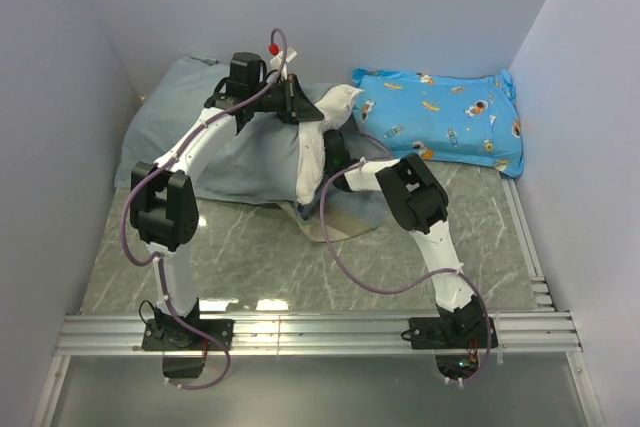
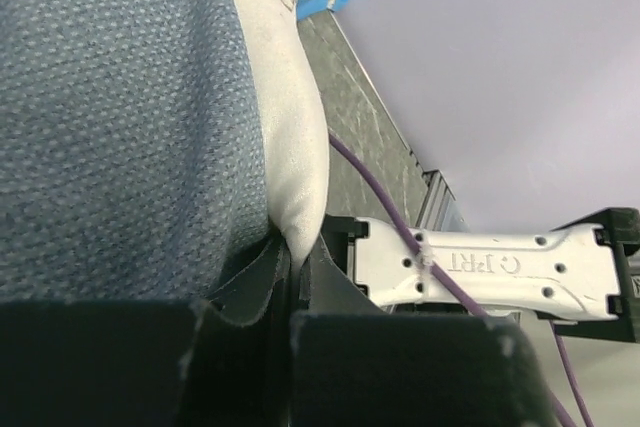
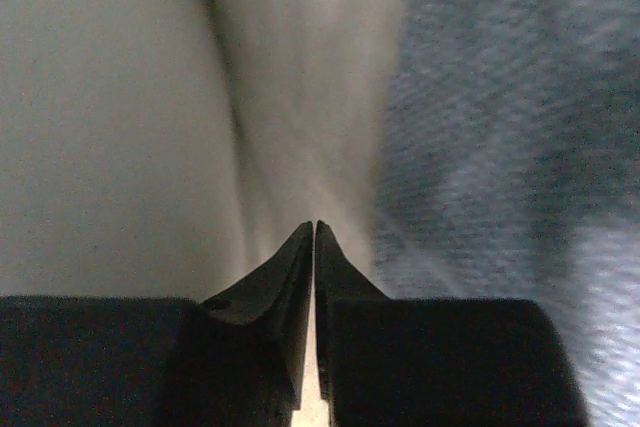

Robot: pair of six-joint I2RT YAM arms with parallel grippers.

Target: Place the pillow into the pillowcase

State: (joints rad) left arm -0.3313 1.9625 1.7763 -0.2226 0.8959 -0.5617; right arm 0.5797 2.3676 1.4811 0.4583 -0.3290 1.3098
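Observation:
The grey-blue pillowcase lies at the back left with the white pillow mostly inside; its white end sticks out on the right. My left gripper is over that end, shut on a fold of the pillow right beside the pillowcase; its tips pinch the white fabric. My right gripper is at the pillow's near corner. In the right wrist view its jaws are closed, with white pillow fabric creasing down to the tips and the pillowcase on the right.
A bright blue cartoon-print cushion lies at the back right against the wall. White walls close in the left, back and right sides. A metal rail runs along the near edge. My right arm's white link shows close behind the left jaws.

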